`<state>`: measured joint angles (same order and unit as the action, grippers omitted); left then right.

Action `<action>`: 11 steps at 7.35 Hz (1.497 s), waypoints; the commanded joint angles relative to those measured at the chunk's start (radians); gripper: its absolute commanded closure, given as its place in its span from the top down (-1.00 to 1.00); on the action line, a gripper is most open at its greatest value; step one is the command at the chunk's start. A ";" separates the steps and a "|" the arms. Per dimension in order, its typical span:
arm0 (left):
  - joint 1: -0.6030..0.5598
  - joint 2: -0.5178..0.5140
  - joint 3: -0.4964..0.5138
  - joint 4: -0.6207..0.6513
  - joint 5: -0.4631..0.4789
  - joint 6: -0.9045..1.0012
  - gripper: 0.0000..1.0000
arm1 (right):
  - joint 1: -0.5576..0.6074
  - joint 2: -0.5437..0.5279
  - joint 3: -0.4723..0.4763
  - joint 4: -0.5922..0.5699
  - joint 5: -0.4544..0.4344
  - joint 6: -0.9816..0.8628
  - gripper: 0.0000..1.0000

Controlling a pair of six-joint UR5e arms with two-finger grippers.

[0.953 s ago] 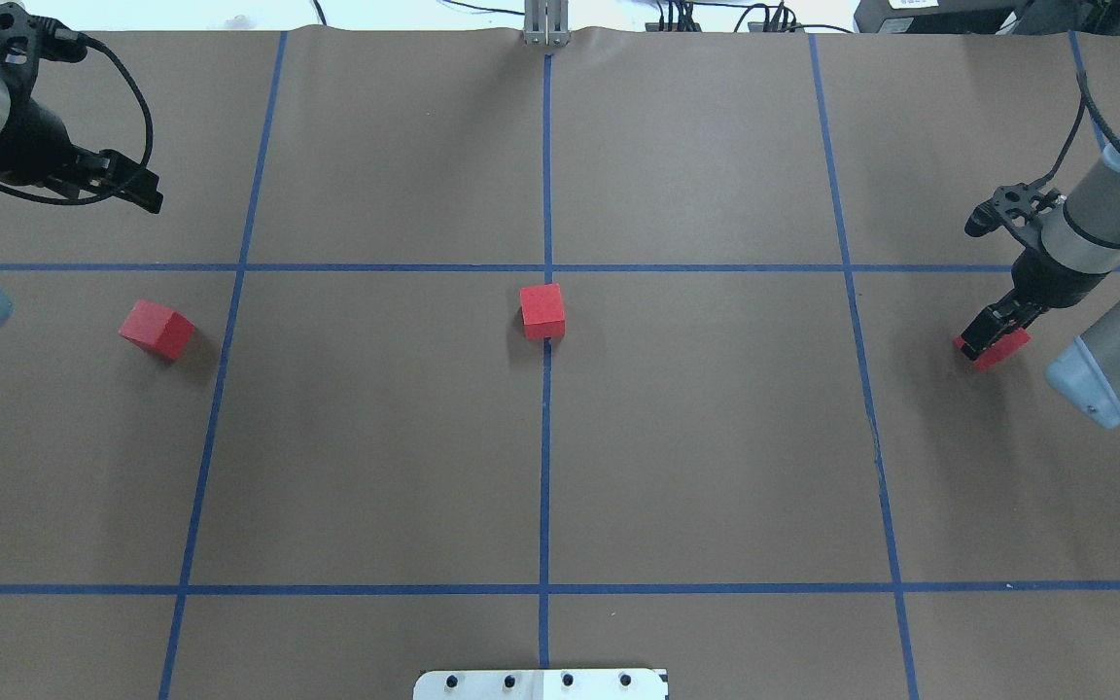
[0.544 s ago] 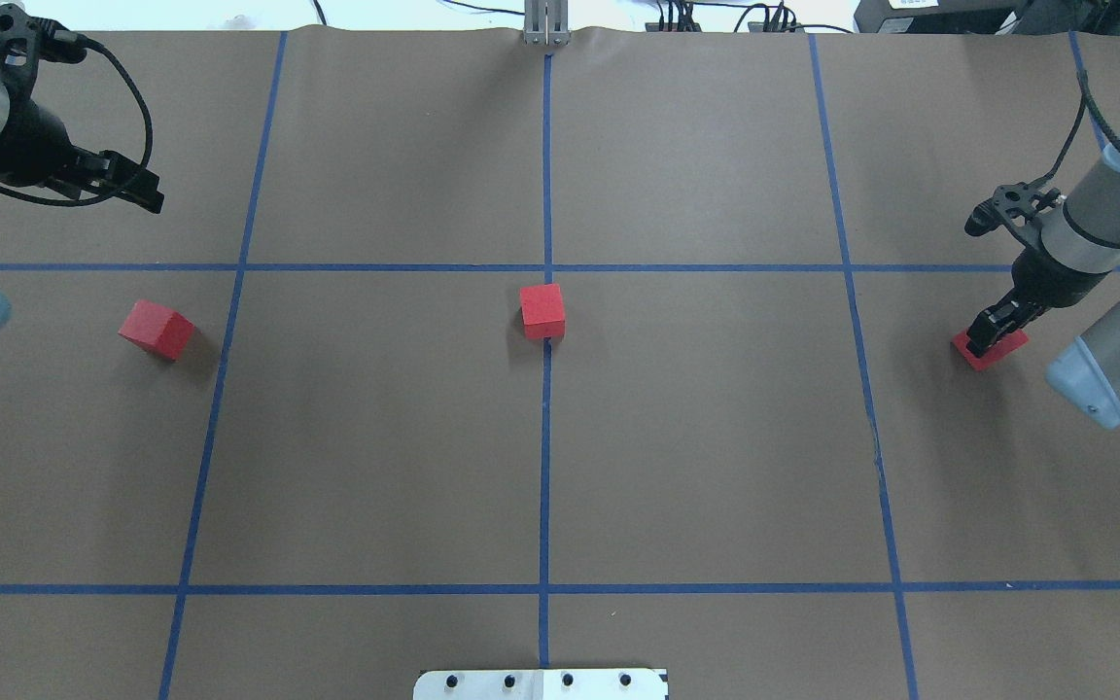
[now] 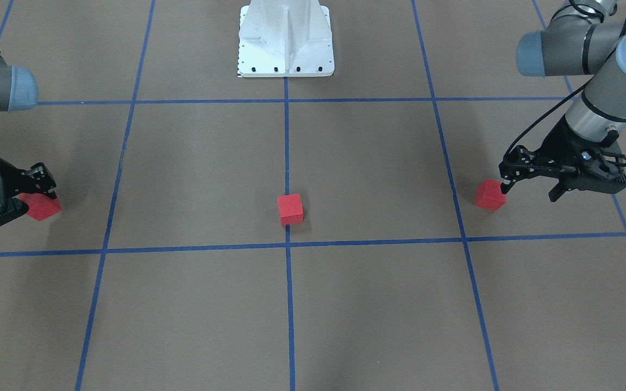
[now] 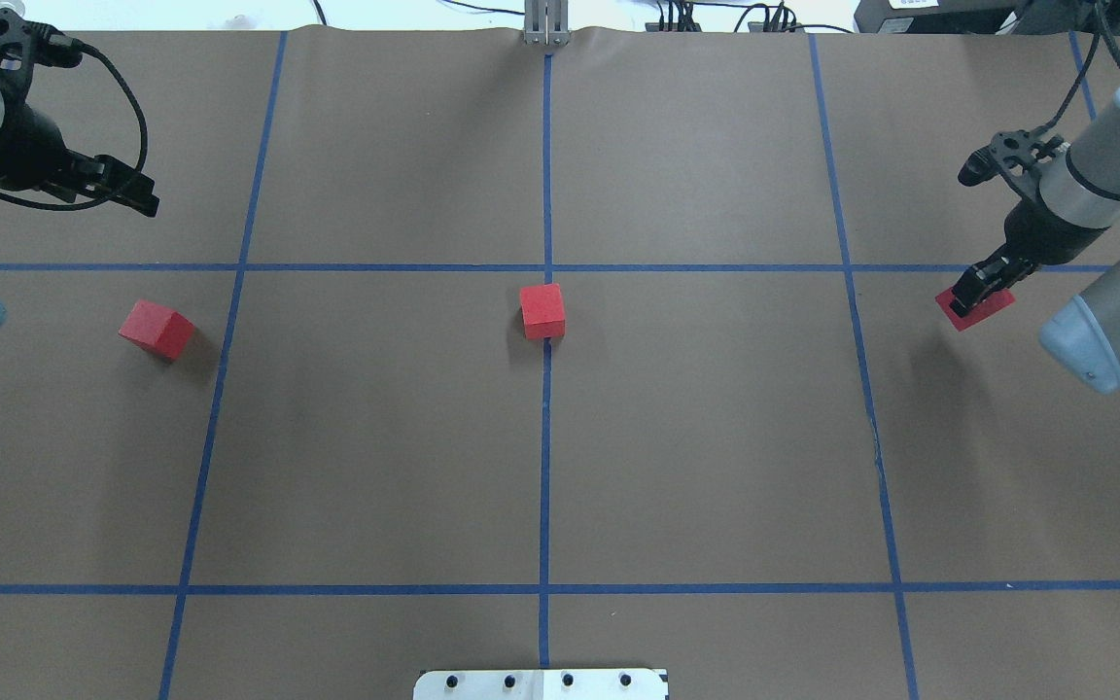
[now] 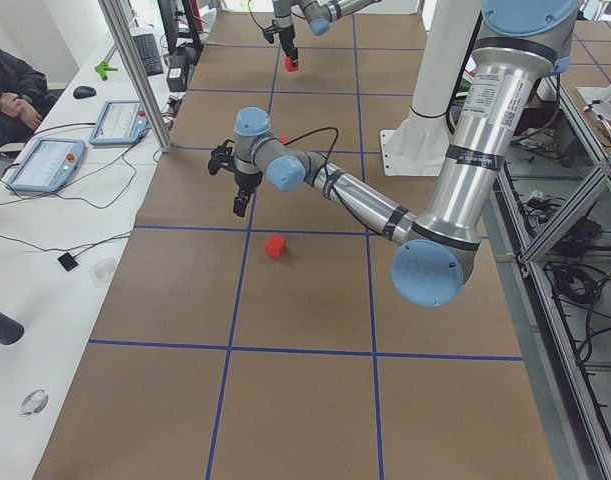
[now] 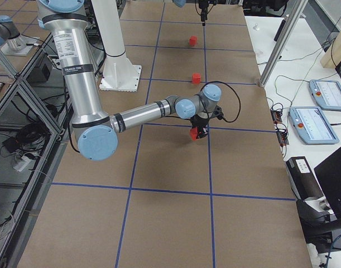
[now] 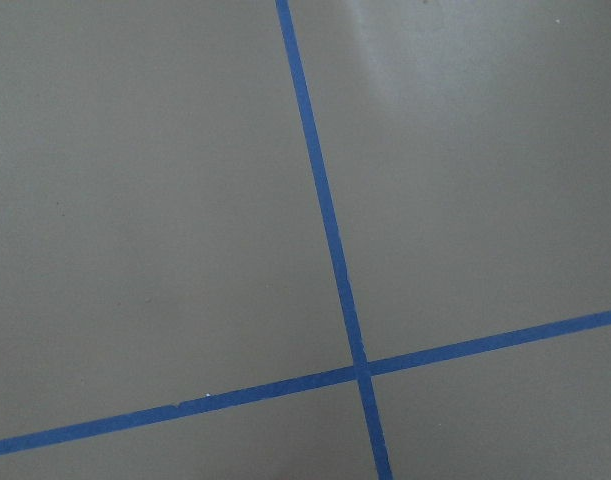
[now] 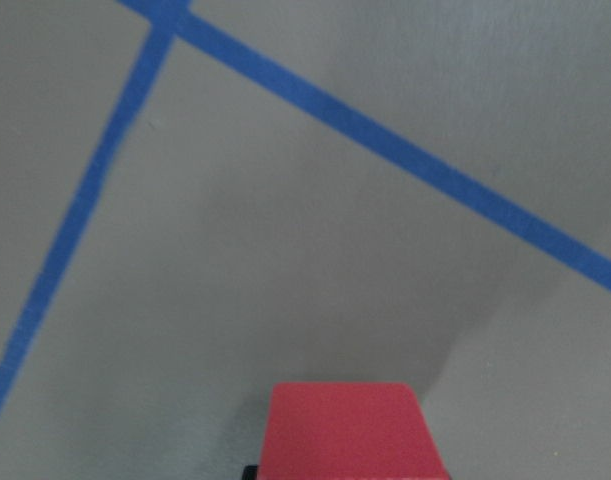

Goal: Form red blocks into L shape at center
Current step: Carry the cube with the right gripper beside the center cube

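Three red blocks lie apart. One block (image 4: 542,310) sits on the middle tape line just below the center crossing (image 4: 547,267); it also shows in the front view (image 3: 290,209). A second block (image 4: 157,329) lies tilted at the left. My left gripper (image 4: 144,196) is open and empty, raised beyond that block; in the front view its fingertips (image 3: 505,186) stand next to the block (image 3: 490,194). My right gripper (image 4: 970,292) is shut on the third block (image 4: 986,309) and holds it off the surface. This block fills the bottom of the right wrist view (image 8: 350,430).
The white robot base plate (image 4: 541,684) is at the near edge of the table. The brown gridded surface (image 4: 716,437) carries blue tape lines. The left wrist view shows only a tape crossing (image 7: 360,368). Tablets (image 6: 315,109) lie on a side bench.
My right gripper has risen with the red block in it, shifting toward the far side of the table and slightly left. The left arm has barely moved.
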<state>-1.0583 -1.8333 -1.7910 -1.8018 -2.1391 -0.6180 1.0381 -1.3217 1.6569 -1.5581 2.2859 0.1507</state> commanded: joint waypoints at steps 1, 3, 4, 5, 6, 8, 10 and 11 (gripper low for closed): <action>0.000 0.073 0.005 -0.107 0.004 -0.008 1.00 | -0.034 0.198 0.032 -0.179 0.000 0.186 -1.00; -0.003 0.091 0.018 -0.149 0.005 -0.015 1.00 | -0.166 0.306 0.034 -0.175 -0.013 0.478 -1.00; -0.005 0.091 0.016 -0.148 0.004 -0.017 1.00 | -0.238 0.358 0.030 -0.177 -0.038 0.635 -1.00; -0.006 0.091 0.018 -0.145 0.004 -0.017 1.00 | -0.316 0.413 0.023 -0.175 -0.102 0.762 -1.00; -0.006 0.091 0.018 -0.143 0.004 -0.017 0.99 | -0.370 0.459 0.018 -0.175 -0.153 0.833 -1.00; -0.006 0.092 0.021 -0.142 0.004 -0.017 0.99 | -0.472 0.540 -0.023 -0.174 -0.239 0.939 -1.00; -0.005 0.091 0.030 -0.142 0.004 -0.016 0.99 | -0.498 0.643 -0.202 -0.105 -0.244 1.007 -1.00; -0.003 0.091 0.033 -0.143 0.004 -0.016 0.99 | -0.500 0.642 -0.256 -0.026 -0.244 1.011 -1.00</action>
<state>-1.0633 -1.7424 -1.7629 -1.9435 -2.1353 -0.6342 0.5474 -0.7032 1.4888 -1.6687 2.0459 1.1379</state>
